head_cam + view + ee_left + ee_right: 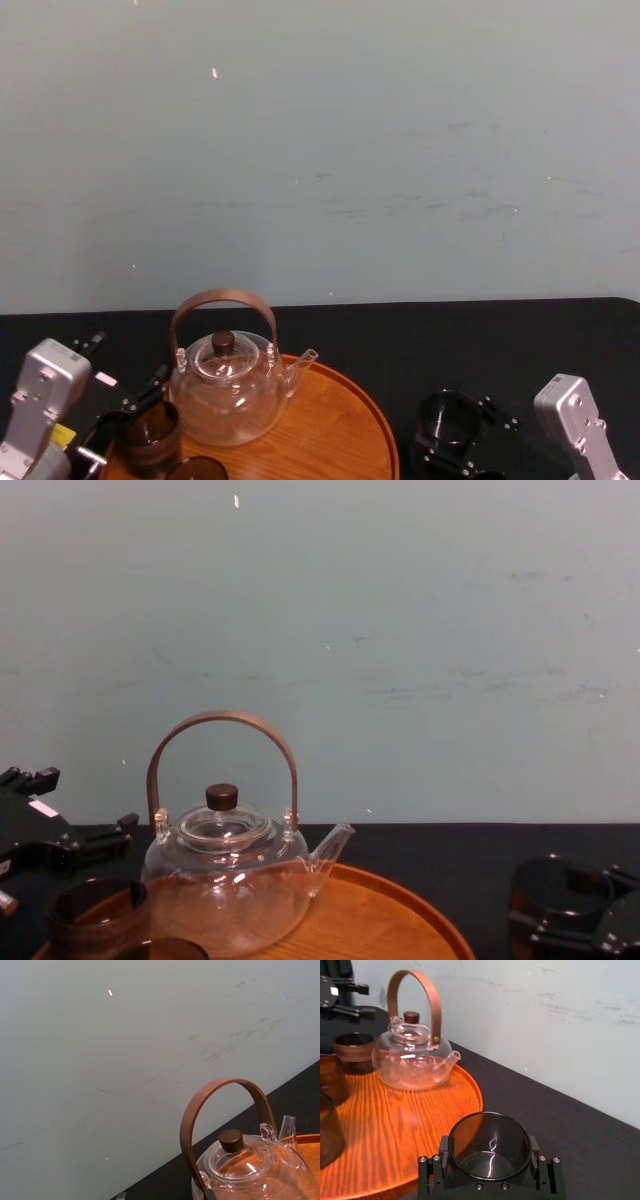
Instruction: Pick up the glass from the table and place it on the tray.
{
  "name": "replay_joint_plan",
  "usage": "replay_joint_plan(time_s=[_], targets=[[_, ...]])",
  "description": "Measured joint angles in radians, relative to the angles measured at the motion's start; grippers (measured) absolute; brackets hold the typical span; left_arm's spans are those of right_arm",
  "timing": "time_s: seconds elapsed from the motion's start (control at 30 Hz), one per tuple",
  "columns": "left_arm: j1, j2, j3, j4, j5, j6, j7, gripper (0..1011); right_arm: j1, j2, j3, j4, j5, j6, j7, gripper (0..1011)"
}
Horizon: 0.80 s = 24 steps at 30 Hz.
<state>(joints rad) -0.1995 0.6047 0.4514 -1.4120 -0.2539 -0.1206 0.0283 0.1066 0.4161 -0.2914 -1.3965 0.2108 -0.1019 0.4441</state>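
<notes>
The glass point(489, 1146), a short dark smoky tumbler, stands upright between the fingers of my right gripper point(489, 1162), which is shut on it. It sits just right of the tray point(395, 1125), outside the rim; glass point(447, 418) and right gripper point(450, 435) appear low right in the head view. I cannot tell whether the glass rests on the black table or hangs just above it. The round orange-brown wooden tray point(340, 430) lies at the front centre. My left gripper point(125, 372) stands open at the tray's far left edge, holding nothing.
A clear glass teapot point(228, 395) with an arched wooden handle stands on the tray. Brown tumblers point(330, 1077) and a banded cup point(352, 1050) occupy the tray's left part. The tray's right half point(430, 1105) is bare. A pale wall rises behind the black table point(480, 340).
</notes>
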Motion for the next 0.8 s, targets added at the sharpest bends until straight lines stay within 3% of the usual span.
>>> replay_joint_plan(time_s=[0.8], targets=[[0.000,0.000,0.000,0.000,0.000,0.000,0.000,1001,0.047,-0.015,-0.066,0.001,0.000,-0.009,0.028,911]])
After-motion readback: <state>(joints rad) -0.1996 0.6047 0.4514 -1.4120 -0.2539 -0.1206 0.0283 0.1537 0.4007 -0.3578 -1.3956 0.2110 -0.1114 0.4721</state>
